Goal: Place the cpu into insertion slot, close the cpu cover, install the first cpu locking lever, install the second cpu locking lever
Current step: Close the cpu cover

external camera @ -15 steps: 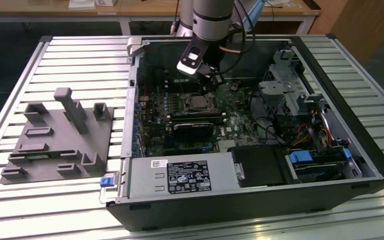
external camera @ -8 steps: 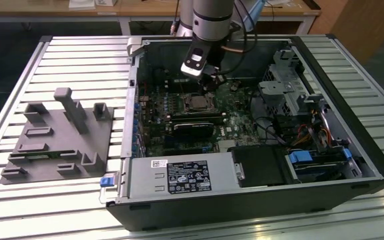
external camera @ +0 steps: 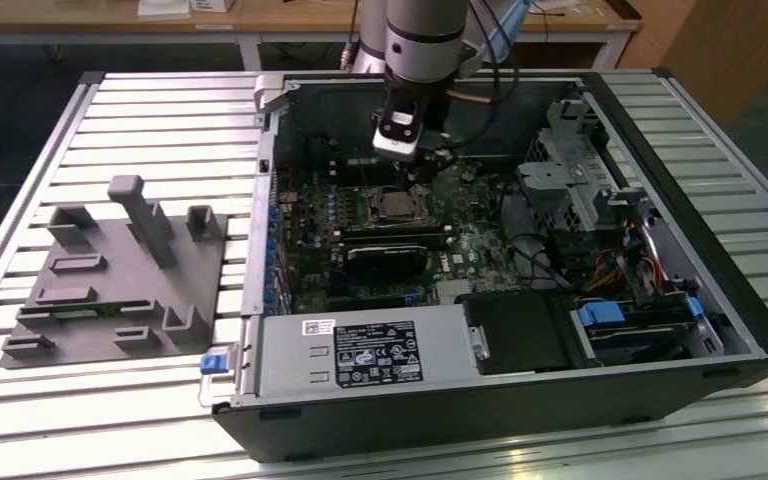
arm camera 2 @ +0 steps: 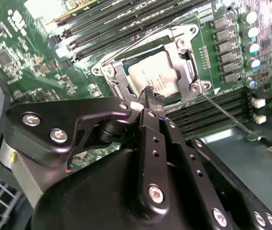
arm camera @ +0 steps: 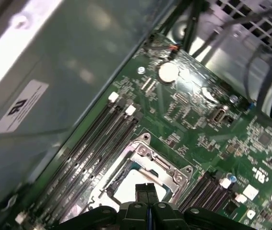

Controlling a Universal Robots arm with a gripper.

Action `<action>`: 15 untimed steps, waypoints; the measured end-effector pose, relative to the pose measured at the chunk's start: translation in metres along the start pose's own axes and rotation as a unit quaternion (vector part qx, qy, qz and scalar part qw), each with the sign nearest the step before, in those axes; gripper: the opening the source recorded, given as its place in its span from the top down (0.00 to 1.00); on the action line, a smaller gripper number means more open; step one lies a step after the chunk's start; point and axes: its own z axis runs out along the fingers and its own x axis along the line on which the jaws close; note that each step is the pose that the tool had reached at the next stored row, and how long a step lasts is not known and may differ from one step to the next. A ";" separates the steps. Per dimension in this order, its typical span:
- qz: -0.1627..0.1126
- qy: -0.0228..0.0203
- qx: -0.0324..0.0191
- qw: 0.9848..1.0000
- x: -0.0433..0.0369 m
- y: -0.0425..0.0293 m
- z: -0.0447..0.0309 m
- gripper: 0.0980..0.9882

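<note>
The tool (arm camera 2: 152, 96) is closed and empty, just above the small flat silver-grey square cpu (arm camera 2: 162, 76) lying inside the thin silvery metal cover frame (arm camera 2: 120, 79); judged light, stiff, fragile, edge-grip only.

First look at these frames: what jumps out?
The gripper, fingers shut together, hangs just above the cpu, which lies framed by the silvery cpu cover on the green motherboard. In the exterior view the arm reaches down into an open computer case lying on a slatted table, with a grey fixture block at the exterior view's left.
</note>
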 end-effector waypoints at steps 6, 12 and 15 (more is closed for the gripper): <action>-0.055 0.001 0.000 0.999 0.0000 0.0000 0.0002 0.99; -0.108 0.002 0.001 0.994 0.0000 0.0000 0.0003 0.99; -0.135 0.003 0.001 0.991 0.0000 0.0000 0.0004 0.99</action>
